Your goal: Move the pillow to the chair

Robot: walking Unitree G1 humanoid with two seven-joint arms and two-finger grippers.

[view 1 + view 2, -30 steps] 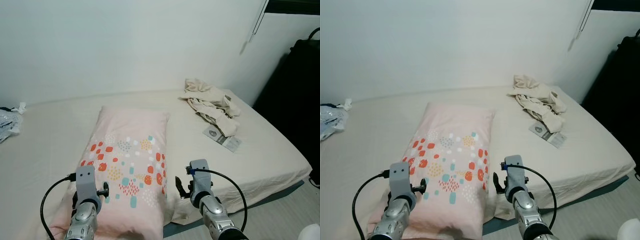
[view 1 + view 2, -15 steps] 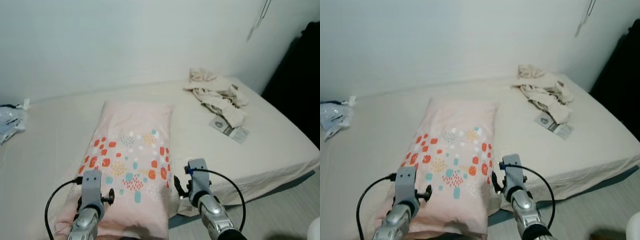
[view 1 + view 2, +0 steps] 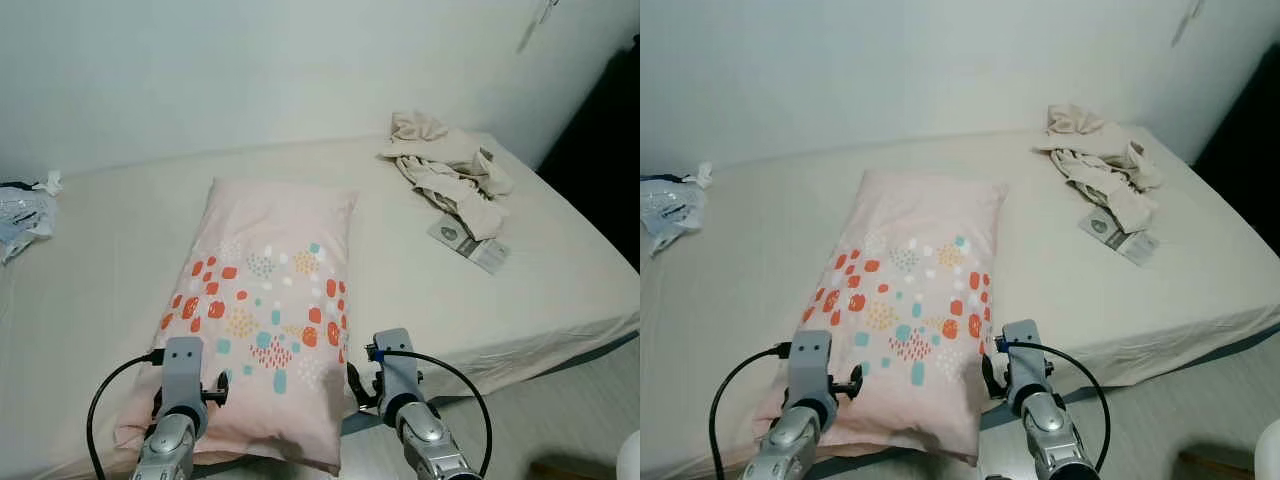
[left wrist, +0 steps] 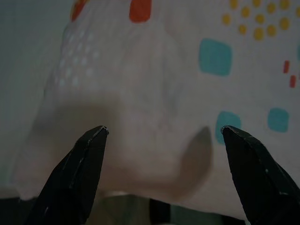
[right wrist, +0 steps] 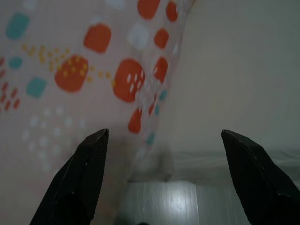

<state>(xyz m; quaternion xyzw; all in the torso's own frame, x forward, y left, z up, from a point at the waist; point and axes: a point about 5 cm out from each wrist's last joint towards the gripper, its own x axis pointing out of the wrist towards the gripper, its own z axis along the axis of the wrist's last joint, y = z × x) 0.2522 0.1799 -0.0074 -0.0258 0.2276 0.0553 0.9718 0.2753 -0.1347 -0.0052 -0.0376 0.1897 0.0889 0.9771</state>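
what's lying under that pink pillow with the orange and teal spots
The pink rectangular pillow with orange and teal spots lies on the bed's cream sheet. Whatever sits directly beneath the pillow is covered.

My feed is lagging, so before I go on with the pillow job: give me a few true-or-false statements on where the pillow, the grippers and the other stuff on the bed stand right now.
1. The pillow lies flat on the bed. True.
2. The left gripper is shut on the pillow's corner. False: its fingers are spread open, with the pillow's near end between and beyond them, not gripped.
3. The right gripper is open, at the pillow's near right edge. True.
4. The crumpled clothes lie on top of the pillow. False: they lie apart from it, at the bed's far right corner.
5. A small packet lies on the bed just in front of the clothes. True.
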